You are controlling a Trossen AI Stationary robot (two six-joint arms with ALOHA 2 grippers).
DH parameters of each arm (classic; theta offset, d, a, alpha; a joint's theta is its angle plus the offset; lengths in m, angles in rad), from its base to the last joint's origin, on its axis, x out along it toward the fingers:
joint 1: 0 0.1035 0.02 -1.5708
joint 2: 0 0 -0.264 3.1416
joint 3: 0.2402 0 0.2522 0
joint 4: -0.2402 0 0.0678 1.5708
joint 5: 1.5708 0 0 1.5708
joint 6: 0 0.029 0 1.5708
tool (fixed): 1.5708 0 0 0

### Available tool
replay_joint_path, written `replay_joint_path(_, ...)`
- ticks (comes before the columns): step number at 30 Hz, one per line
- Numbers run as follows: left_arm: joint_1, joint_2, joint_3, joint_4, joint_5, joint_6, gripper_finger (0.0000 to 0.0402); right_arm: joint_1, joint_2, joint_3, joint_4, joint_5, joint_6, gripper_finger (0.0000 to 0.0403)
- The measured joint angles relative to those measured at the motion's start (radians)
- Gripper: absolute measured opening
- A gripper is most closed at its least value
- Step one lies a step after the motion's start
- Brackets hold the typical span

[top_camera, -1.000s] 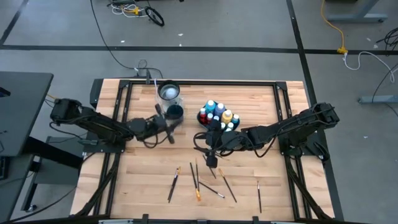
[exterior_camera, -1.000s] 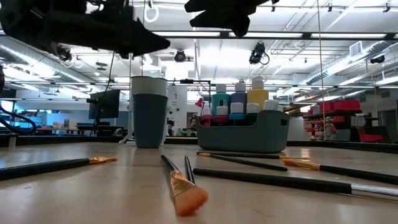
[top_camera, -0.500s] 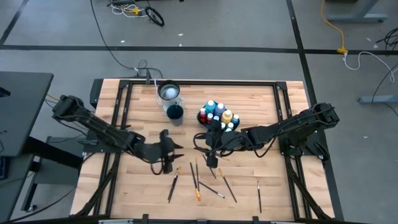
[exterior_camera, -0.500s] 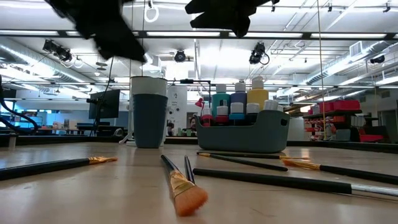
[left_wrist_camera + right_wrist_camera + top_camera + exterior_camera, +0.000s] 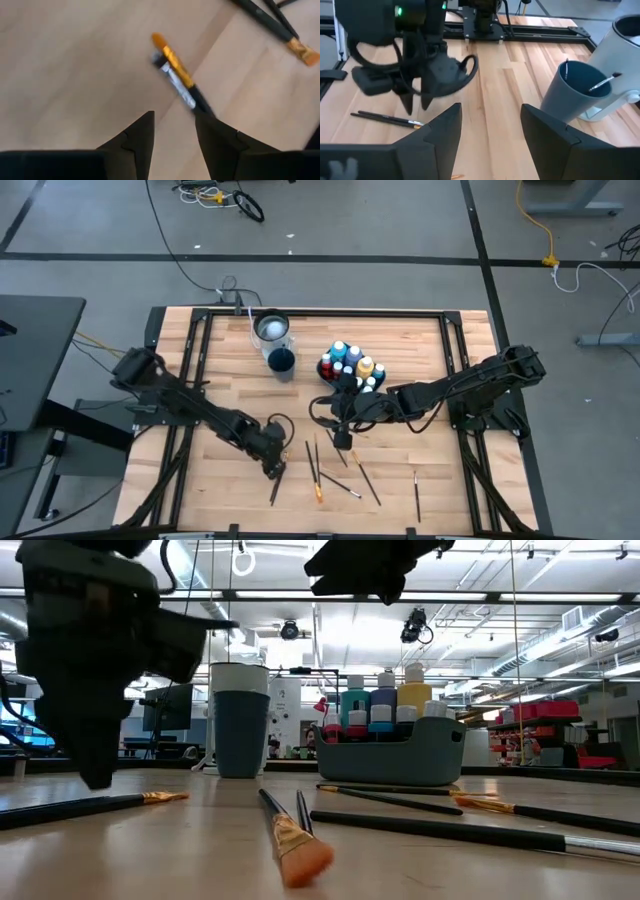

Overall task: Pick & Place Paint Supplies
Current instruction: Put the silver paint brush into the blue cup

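Several thin brushes lie flat on the wooden table near its front edge. My left gripper [image 5: 275, 470] [image 5: 172, 135] points steeply down over the leftmost brush [image 5: 274, 490] [image 5: 175, 80], fingers open, just above the tabletop [image 5: 95, 780]; I cannot tell whether they touch it. The brush's orange bristle end [image 5: 159, 41] shows beyond the fingertips. Paint bottles [image 5: 350, 365] stand in the teal tray [image 5: 390, 755]. The dark blue cup [image 5: 282, 361] [image 5: 575, 95] holds two brushes [image 5: 600, 82]. My right gripper [image 5: 325, 412] [image 5: 490, 135] hovers open and bare before the tray.
A tall pale container [image 5: 270, 328] stands behind the cup. More brushes [image 5: 345, 470] lie fanned out right of my left gripper, one more [image 5: 416, 495] farther right. Bare wood lies left of the left gripper and along the far edge.
My left gripper has swung from beside the dark blue cup toward the table's near edge. It has sunk close to the tabletop and tipped from nearly level to pointing steeply down, over the leftmost brush.
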Motion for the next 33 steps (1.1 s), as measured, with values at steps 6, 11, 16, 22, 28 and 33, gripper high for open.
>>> replay_joint_path(6, -0.003, 0.089, 0.072, 0.019, -0.062, 0.009, 0.0151, 0.000, 0.000, 0.000, 0.016, 0.000, -0.034, 0.0208)
replay_joint_path(11, -0.003, 0.123, 0.103, 0.015, -0.120, 0.034, 0.0151, 0.000, 0.000, 0.000, 0.014, -0.001, -0.038, 0.0208)
replay_joint_path(16, -0.005, 0.132, 0.103, -0.033, -0.200, 0.119, 0.0151, 0.000, 0.000, 0.000, 0.010, -0.004, -0.038, 0.0208)
replay_joint_path(22, -0.001, 0.138, 0.098, -0.037, -0.314, 0.322, 0.0151, 0.000, 0.000, 0.000, 0.011, -0.081, -0.037, 0.0208)
replay_joint_path(28, 0.008, 0.137, 0.099, -0.038, -0.319, 0.316, 0.0151, 0.000, 0.000, 0.000, 0.012, -0.103, -0.037, 0.0208)
replay_joint_path(33, 0.008, 0.133, 0.133, -0.035, -0.351, 0.301, 0.0151, 0.000, 0.000, 0.000, 0.013, -0.103, -0.034, 0.0208)
